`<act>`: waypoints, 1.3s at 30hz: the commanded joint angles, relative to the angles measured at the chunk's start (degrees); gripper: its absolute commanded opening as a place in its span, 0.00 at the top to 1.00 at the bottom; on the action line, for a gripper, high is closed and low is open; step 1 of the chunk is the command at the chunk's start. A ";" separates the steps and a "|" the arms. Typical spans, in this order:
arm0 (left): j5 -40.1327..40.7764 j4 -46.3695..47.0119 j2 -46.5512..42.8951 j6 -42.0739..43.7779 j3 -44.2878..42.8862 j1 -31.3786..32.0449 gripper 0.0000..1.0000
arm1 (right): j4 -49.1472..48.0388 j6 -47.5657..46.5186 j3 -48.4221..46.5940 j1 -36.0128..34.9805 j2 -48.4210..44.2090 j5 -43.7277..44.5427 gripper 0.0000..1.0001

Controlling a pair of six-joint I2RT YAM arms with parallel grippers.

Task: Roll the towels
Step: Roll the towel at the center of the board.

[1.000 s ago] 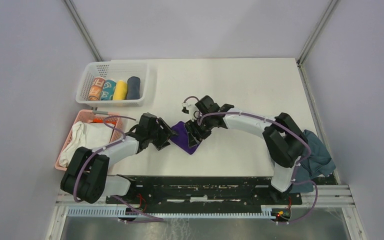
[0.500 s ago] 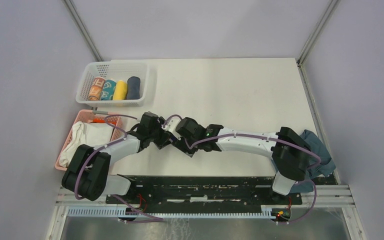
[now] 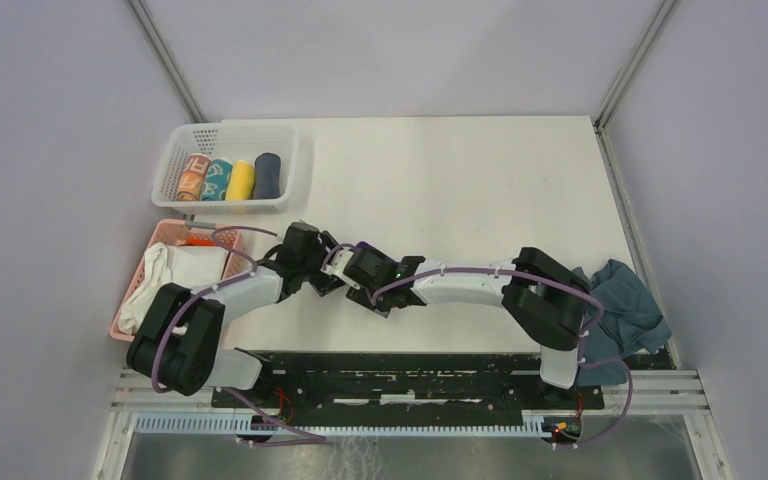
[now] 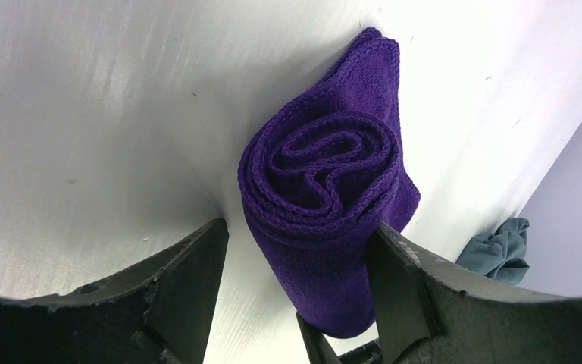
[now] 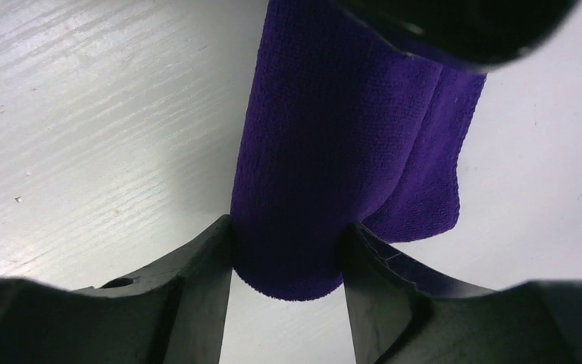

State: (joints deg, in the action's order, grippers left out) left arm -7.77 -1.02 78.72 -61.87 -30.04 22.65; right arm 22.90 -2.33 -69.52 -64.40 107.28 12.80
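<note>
The purple towel [image 4: 326, 174] is a rolled cylinder lying on the white table, its spiral end facing the left wrist camera. My left gripper [image 4: 299, 227] is open around one end; its right finger touches the roll and the left finger stands apart. My right gripper [image 5: 286, 224] is closing on the roll's other end [image 5: 303, 152], with a loose flap beside it. In the top view both grippers, left [image 3: 320, 272] and right [image 3: 360, 275], meet just left of the table's middle and hide the roll. The slate-grey towel [image 3: 622, 308] lies crumpled at the front right.
A white basket [image 3: 175, 165] at the back left holds several rolled towels. A pink basket [image 3: 165, 232] in front of it holds a white cloth bundle [image 3: 175, 280]. The right arm stretches low across the front of the table.
The right gripper has turned and lowered onto the purple towel beside the left gripper. The towel, a flat diamond a second ago, is now rolled and covered. The left gripper barely moved.
</note>
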 commanded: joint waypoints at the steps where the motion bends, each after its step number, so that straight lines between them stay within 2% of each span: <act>1: 3.92 -5.38 2.81 1.66 1.16 0.23 0.25 | -0.77 -0.09 -0.09 -0.12 2.04 -1.48 0.45; 6: 3.40 -5.50 0.97 1.15 1.04 0.15 0.24 | -0.75 0.80 -0.13 2.31 2.15 -9.83 0.64; 9: 3.31 -5.16 -2.67 -0.16 1.56 0.18 0.22 | -1.21 2.27 0.39 5.47 1.90 -18.74 0.71; 13: 4.21 -5.69 -9.06 -1.55 2.26 0.08 0.19 | -3.20 4.38 1.47 9.95 1.86 -33.49 0.73; 17: 4.03 -5.86 -15.00 -2.45 3.28 0.03 0.17 | -9.33 9.18 3.48 14.91 2.66 -49.02 0.74; 22: 1.76 -3.24 -18.70 -4.90 6.79 0.07 0.17 | -13.63 13.21 4.01 18.48 5.38 -59.58 0.74; 28: -2.96 4.53 -16.66 -7.37 9.61 0.14 0.17 | -23.27 22.88 5.34 21.24 10.03 -67.15 0.75; 39: -4.77 11.49 -11.67 -8.94 10.16 0.90 0.20 | -38.51 40.05 8.79 24.90 16.74 -71.46 0.75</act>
State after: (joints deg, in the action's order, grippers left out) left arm -10.92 5.15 65.32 -68.34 -20.21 22.81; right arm -8.12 28.80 -62.96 -40.42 119.57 -57.52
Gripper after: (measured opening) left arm 0.810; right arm 0.354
